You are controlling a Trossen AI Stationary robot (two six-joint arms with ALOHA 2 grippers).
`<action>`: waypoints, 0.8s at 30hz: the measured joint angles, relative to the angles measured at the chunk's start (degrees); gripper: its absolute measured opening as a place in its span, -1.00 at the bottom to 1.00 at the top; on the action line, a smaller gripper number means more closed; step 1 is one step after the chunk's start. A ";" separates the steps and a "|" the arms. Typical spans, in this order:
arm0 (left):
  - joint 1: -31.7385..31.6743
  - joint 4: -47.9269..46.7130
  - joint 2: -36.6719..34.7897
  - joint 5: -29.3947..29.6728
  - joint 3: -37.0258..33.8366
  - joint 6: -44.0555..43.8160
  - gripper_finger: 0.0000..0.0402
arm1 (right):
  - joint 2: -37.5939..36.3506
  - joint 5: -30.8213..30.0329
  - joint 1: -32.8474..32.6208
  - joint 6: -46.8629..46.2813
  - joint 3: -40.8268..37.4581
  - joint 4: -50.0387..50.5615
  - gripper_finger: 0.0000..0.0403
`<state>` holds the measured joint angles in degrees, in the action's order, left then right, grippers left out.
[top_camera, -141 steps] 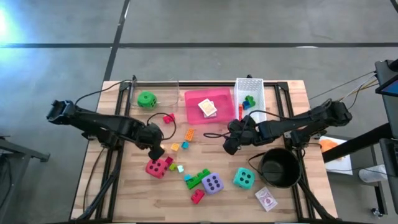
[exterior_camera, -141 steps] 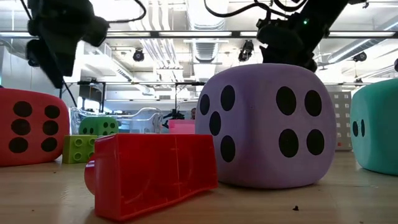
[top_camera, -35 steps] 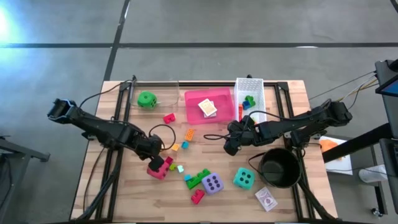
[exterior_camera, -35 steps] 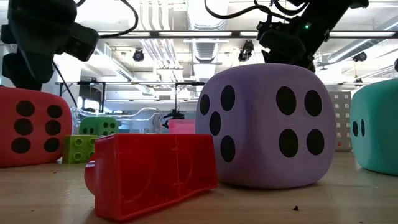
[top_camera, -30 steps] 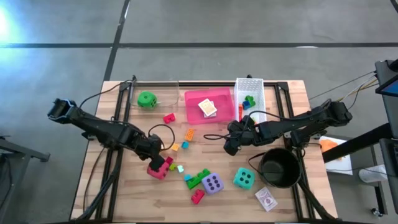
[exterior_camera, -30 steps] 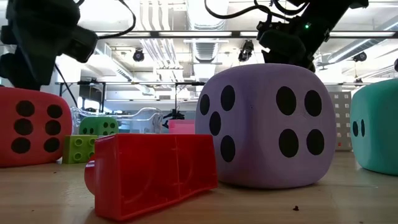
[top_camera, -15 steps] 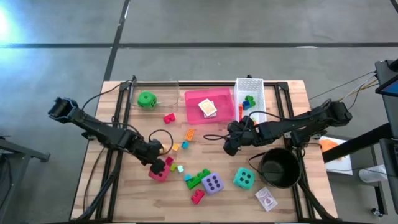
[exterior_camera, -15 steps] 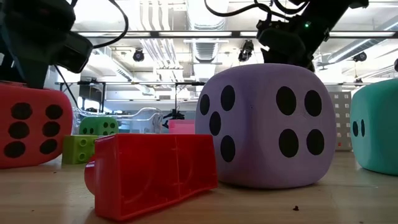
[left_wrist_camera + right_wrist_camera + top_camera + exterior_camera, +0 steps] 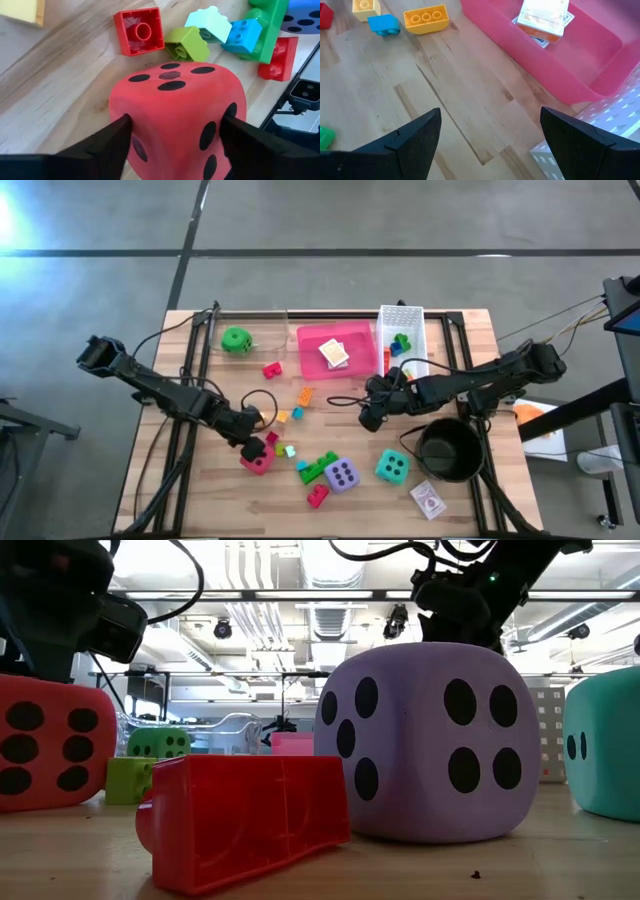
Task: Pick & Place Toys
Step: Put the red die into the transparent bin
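**Left arm pinches the red die**

Since the earlier frames the left gripper (image 9: 252,448) has come down onto the red soft die with black spots (image 9: 255,458), which has slid a little toward the table's front edge.

High view: that die lies on the wooden slat table (image 9: 200,500), left of the loose plastic bricks. The right gripper (image 9: 369,417) hangs over bare wood in front of the pink plastic tray (image 9: 312,352).

Low view: the die (image 9: 45,745) sits at the far left, beside a lime green plastic brick (image 9: 125,780); the purple soft die (image 9: 430,740) fills the middle.

Left wrist view: both dark fingers (image 9: 100,145) press the die's (image 9: 175,112) opposite sides, gripping it; a red square brick (image 9: 140,31) lies just beyond.

Right wrist view: the fingers (image 9: 410,137) stand wide apart, holding nothing, above the wood near an orange brick (image 9: 425,18).
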<state>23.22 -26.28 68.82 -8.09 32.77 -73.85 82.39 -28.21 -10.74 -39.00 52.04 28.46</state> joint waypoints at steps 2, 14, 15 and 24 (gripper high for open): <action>0.00 0.02 0.00 -0.10 -0.04 -0.10 0.11 | 0.00 0.00 0.00 0.02 0.01 -0.35 0.66; 0.04 1.01 0.00 -0.47 0.18 -0.01 -0.23 | 0.00 -0.15 0.00 0.02 0.01 -0.50 0.66; 0.04 0.97 -0.06 -0.45 0.32 -0.01 -0.23 | 0.00 -0.15 0.00 0.02 0.01 -0.50 0.66; 0.11 -3.11 -2.07 1.08 3.54 0.69 -0.40 | 0.00 -0.24 0.00 0.02 0.01 -0.54 0.66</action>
<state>23.33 -29.39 66.74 -7.01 36.31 -73.16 82.39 -28.45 -10.74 -38.98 52.05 27.92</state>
